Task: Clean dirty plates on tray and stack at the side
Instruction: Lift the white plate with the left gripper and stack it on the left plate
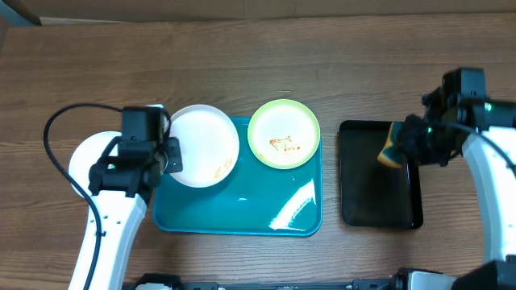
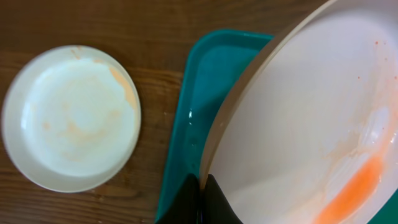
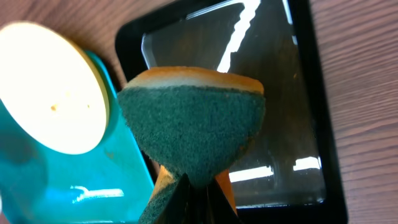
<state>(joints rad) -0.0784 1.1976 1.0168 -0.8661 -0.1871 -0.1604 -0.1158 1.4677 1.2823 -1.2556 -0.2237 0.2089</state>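
Because the round sauce-smeared white plate (image 1: 205, 141) looks stiff, glossy and slippery, the left hand (image 2: 202, 196) pinches its thin rim; the right hand (image 3: 194, 199) pinches a soft green-and-yellow sponge (image 3: 193, 124).

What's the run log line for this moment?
left pincer: shut on smeared white plate | right pincer: shut on sponge over black tray | green plate: smeared, on teal tray | third plate: on table
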